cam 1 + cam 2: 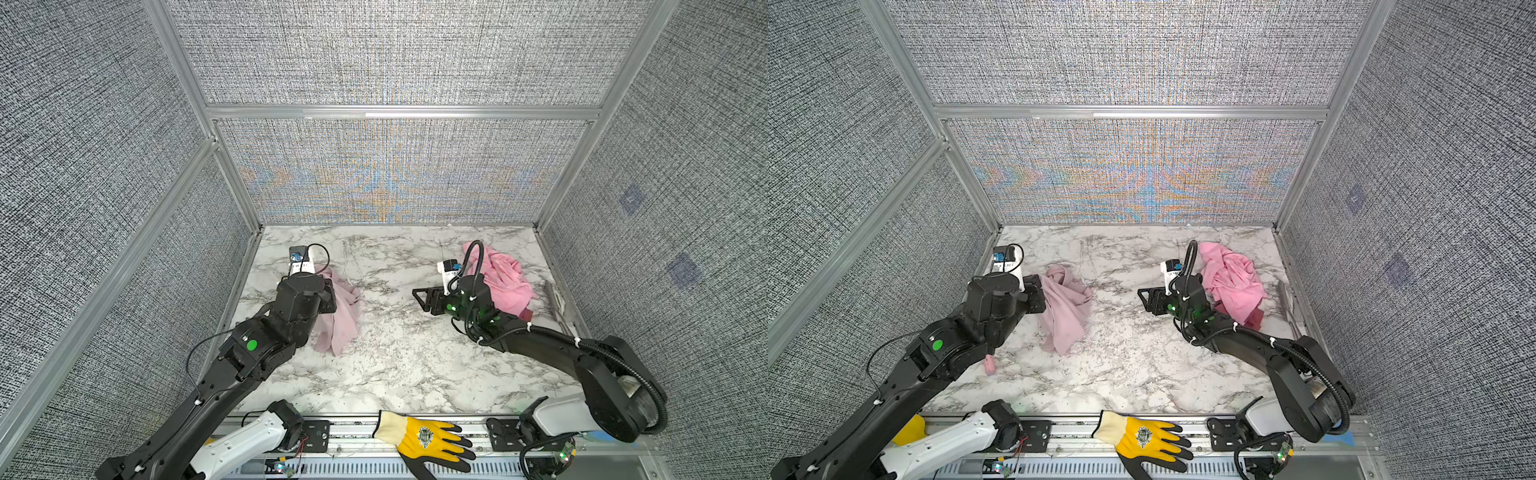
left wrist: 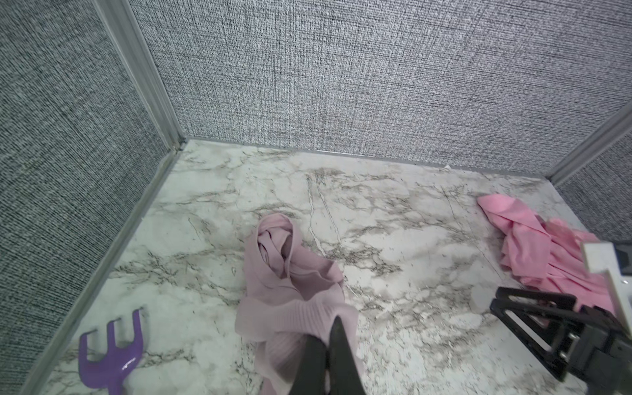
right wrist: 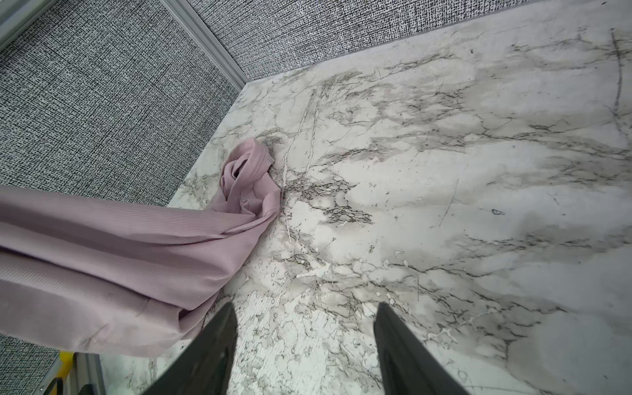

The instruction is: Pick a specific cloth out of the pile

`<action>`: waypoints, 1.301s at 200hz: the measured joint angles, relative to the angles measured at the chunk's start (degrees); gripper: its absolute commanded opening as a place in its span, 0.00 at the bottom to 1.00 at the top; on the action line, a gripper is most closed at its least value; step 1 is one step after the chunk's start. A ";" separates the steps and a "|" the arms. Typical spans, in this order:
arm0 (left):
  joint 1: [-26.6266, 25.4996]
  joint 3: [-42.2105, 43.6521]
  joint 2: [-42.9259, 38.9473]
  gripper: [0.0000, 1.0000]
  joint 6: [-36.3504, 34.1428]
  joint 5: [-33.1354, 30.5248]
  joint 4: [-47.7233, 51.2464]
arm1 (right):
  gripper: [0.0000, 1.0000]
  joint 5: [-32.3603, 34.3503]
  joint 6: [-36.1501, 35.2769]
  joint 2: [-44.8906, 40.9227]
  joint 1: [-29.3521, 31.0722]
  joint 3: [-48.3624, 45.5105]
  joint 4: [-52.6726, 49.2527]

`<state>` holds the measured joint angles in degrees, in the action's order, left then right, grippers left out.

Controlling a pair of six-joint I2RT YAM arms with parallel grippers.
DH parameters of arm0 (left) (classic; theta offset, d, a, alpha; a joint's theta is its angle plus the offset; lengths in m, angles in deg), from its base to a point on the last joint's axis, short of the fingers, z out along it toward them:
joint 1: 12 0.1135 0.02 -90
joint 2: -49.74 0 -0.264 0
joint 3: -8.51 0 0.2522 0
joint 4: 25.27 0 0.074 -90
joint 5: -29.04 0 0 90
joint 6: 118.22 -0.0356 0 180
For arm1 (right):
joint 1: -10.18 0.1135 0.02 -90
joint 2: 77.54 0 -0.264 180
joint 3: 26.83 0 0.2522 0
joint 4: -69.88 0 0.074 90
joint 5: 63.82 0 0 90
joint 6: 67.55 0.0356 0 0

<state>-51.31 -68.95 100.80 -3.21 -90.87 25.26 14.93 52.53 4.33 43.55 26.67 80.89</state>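
The cloth is pale mauve, ribbed and crumpled, and lies on the left part of the marble table, apart from the pile. My left gripper is shut on a near fold of the cloth, which trails away across the table. The pile sits at the back right: bright pink fabric, with a dark rose-red edge showing under it. My right gripper stands open over bare marble, left of the pile, with the cloth well away to its left.
A purple toy rake lies near the left wall. A yellow and black work glove rests on the front rail. A small pink item lies under the left arm. A metal piece lies along the right wall. Grey walls enclose three sides.
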 measured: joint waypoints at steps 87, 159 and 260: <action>19.28 5.75 12.81 0.00 -7.65 14.12 -17.77 | 0.65 -1.05 0.66 0.20 -0.68 0.81 -0.33; 27.12 7.28 26.21 0.00 -8.68 22.67 -28.83 | 0.65 -1.14 -0.24 1.53 -2.67 2.29 -2.25; 29.49 5.25 43.60 0.44 -5.01 26.60 -33.42 | 0.65 -2.47 -1.53 1.09 -4.42 3.23 -5.38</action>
<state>-21.82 -63.70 144.41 -8.21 -64.27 -8.16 12.47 51.00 5.42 39.13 29.91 75.51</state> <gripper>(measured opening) 0.336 0.654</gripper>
